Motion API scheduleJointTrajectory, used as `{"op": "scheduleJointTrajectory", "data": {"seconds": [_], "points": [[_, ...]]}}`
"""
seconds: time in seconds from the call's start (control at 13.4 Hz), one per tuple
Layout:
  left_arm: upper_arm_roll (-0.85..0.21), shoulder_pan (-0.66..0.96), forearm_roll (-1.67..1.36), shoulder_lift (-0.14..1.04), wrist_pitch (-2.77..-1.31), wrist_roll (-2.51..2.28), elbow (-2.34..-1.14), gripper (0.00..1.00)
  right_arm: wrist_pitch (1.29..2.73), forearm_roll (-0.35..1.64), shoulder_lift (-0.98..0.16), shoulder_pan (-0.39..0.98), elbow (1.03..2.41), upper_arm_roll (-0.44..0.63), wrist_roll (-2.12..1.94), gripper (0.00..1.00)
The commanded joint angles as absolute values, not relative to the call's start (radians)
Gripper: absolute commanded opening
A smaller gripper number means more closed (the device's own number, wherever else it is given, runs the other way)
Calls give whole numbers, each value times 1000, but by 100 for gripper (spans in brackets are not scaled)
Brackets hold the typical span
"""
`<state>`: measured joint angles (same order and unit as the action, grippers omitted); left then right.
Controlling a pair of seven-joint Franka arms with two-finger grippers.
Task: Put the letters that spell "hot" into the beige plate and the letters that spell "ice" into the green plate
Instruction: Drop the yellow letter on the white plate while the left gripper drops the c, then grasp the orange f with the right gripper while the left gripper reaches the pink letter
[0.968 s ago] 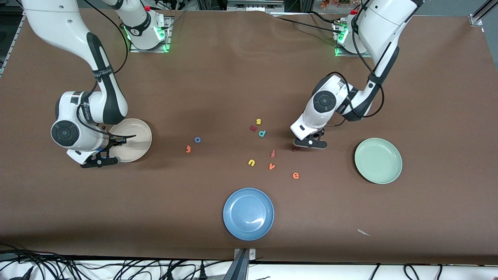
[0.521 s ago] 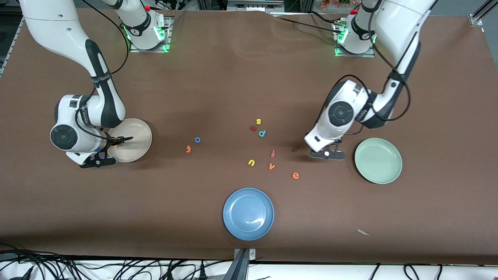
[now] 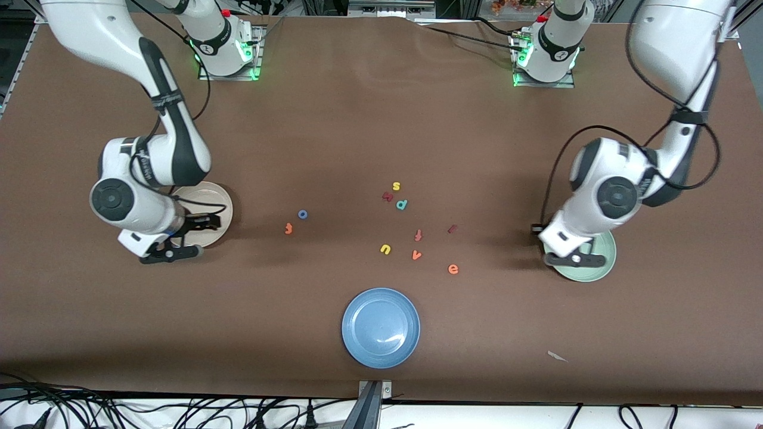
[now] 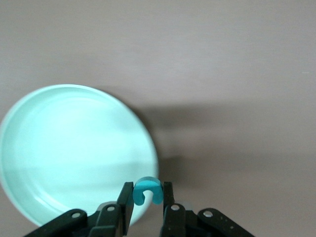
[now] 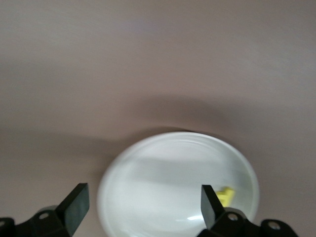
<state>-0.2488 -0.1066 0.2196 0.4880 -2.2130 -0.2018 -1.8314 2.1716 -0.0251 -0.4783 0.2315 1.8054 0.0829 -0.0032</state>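
Note:
My left gripper [image 4: 147, 198] is shut on the teal c [image 4: 147, 189] and hangs over the rim of the green plate [image 4: 74, 148] [image 3: 603, 266], which shows under the arm. The right gripper [image 5: 143, 200] stands open over the beige plate [image 5: 163, 187], where the yellow h [image 5: 225, 194] lies by one finger. From the front I see the left gripper [image 3: 575, 259], the right gripper [image 3: 188, 237] and the beige plate [image 3: 219, 204]. On the table lie the blue o [image 3: 303, 214], orange t [image 3: 288, 227], dark red i [image 3: 452, 229] and orange e [image 3: 453, 269].
Other letters lie mid-table: a yellow s [image 3: 396, 186], a red letter [image 3: 388, 196], a teal p [image 3: 402, 204], an orange-red f shape [image 3: 418, 235], a yellow u [image 3: 385, 249] and an orange v [image 3: 416, 255]. A blue plate [image 3: 380, 327] sits nearest the front camera.
The left arm has swung from beside the dark red i to over the green plate. The right gripper has opened above the beige plate and shifted slightly.

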Motion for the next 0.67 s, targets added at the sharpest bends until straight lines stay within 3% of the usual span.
{"op": "scheduleJointTrajectory", "data": {"seconds": [0.0,0.07,0.15,0.3,0.6], "points": [[-261,-193,253,491,-2189,-85,-1825,11,2187,-9,-482,230,1805,3,96,99],[-259,-204,253,508,-2189,-77,-1825,19,2224,-9,-501,241,1805,-20,129,99],[-256,-212,253,523,-2191,-75,-1825,42,2264,-9,-520,256,1807,-26,158,99],[-256,-215,253,531,-2191,-75,-1822,100,2276,-9,-534,271,1809,-32,193,99],[-285,-175,239,522,-2191,-103,-1795,100,2359,-9,-587,314,1809,-46,219,99]]}}
